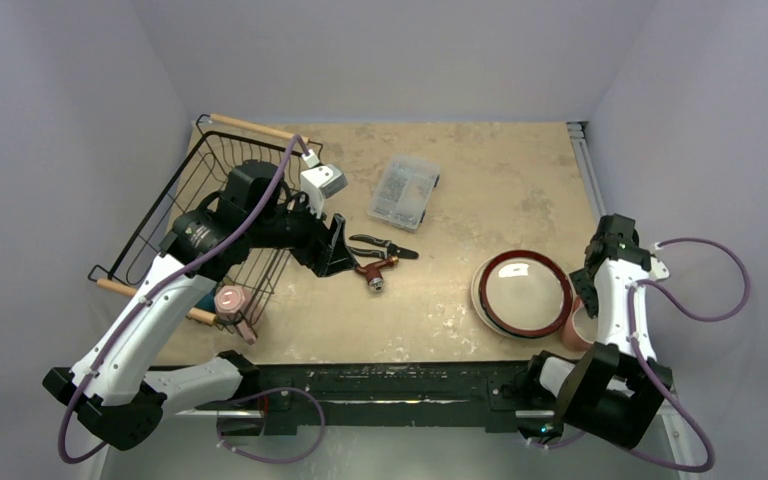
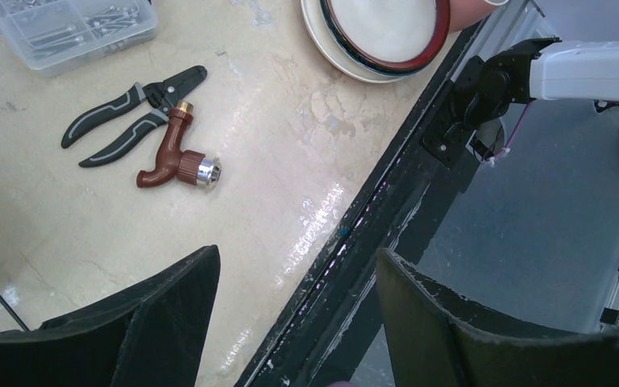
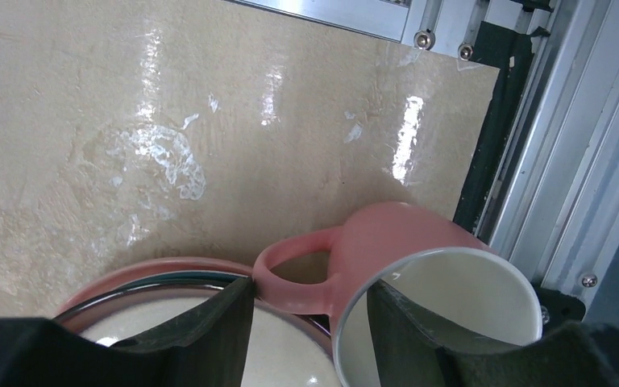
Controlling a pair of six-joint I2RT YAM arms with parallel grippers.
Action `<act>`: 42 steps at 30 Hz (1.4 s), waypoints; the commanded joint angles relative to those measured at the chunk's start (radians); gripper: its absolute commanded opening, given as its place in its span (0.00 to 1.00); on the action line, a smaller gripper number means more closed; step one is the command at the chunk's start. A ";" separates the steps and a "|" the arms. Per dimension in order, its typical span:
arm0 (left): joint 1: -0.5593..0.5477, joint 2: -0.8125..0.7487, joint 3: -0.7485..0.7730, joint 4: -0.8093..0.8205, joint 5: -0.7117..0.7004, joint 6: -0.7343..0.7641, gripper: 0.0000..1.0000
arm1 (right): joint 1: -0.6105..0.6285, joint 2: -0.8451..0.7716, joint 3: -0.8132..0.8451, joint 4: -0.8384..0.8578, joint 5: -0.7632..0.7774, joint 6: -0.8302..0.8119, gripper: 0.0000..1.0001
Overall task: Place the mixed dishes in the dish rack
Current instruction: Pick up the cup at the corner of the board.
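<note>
My right gripper [image 3: 310, 282] straddles a pink mug [image 3: 403, 234] with a white inside, standing at the table's right edge. One finger is inside the cup and the other touches the handle's outer bend, so the jaws are closed on handle and wall. From above the mug [image 1: 572, 328] is half hidden by that arm. Beside it lies a stack of plates [image 1: 523, 290], the top one red-black-rimmed. The dish rack [image 1: 175, 215] stands at the left, with a second pink mug [image 1: 230, 300] at its near end. Beside the rack's right side, my left gripper [image 2: 297, 250] hangs open and empty.
Black pliers [image 1: 385, 245] and a red-brown nozzle [image 1: 373, 275] lie in the middle of the table. A clear compartment box [image 1: 403, 190] sits behind them. An aluminium rail [image 3: 548, 161] runs just right of the mug. A black rail [image 1: 390, 385] edges the table front.
</note>
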 commanded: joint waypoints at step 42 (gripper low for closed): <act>-0.027 -0.037 0.000 0.019 0.023 0.005 0.70 | -0.022 0.001 0.090 -0.015 0.034 0.125 0.99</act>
